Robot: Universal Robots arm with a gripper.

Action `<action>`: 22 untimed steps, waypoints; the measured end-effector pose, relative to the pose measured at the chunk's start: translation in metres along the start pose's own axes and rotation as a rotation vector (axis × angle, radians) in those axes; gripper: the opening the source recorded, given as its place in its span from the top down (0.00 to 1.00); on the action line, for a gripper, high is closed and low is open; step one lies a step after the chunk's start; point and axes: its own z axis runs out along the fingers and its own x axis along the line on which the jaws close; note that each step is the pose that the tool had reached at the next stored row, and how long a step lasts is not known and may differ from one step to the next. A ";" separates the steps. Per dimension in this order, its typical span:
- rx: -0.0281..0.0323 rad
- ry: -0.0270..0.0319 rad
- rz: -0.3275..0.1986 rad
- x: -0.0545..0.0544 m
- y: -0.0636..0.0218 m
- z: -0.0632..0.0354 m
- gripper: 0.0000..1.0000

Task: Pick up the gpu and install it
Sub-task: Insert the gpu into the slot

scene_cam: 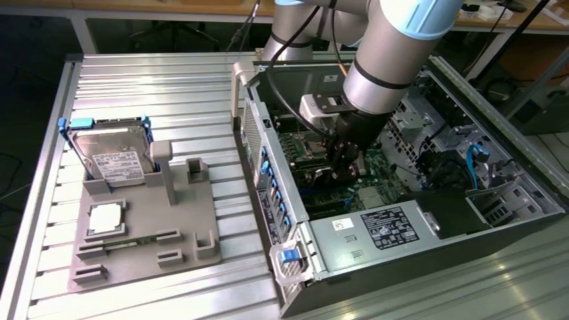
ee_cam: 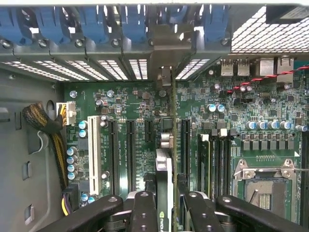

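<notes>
i am reaching down into the open computer case (scene_cam: pixel 498 220), which lies on its side on the ribbed metal table (scene_cam: pixel 160 87). my gripper (scene_cam: pixel 342 172) hangs low over the green motherboard (scene_cam: pixel 378 177), and its jaws are closed on the gpu (ee_cam: pixel 166 179), holding the card on edge between the fingers (ee_cam: pixel 145 212). through the wrist camera i see the card edge-on: a thin green board with a silver part and a black strip, running from my fingertips toward the rear wall of the case. its metal bracket (ee_cam: pixel 166 60) stands at the row of vented slot covers (ee_cam: pixel 96 70), under the blue clips (ee_cam: pixel 82 24). the card sits over the motherboard among the long black expansion slots (ee_cam: pixel 130 154), but i cannot tell whether its edge is seated in one. a white slot (ee_cam: pixel 92 154) lies to one side of them, and the bare cpu socket (ee_cam: pixel 263 181) to the other

in the exterior view, off toward that view's left, a grey holder tray (scene_cam: pixel 142 253) rests on the table well apart from the case. a silver hard drive (scene_cam: pixel 111 160) with blue rails leans in it, and a narrow green ram stick (scene_cam: pixel 133 241) lies flat nearer the front
</notes>
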 end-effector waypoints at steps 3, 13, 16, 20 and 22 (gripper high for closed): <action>-0.0001 0.0001 0.000 0.000 -0.0001 0.0001 0.73; -0.0056 -0.0003 0.006 0.000 0.0001 0.0018 0.73; -0.0063 -0.0006 0.018 0.000 0.0002 0.0017 0.73; -0.0063 -0.0006 0.022 0.000 0.0010 0.0016 0.73; -0.0064 -0.0006 0.022 0.000 0.0010 0.0017 0.73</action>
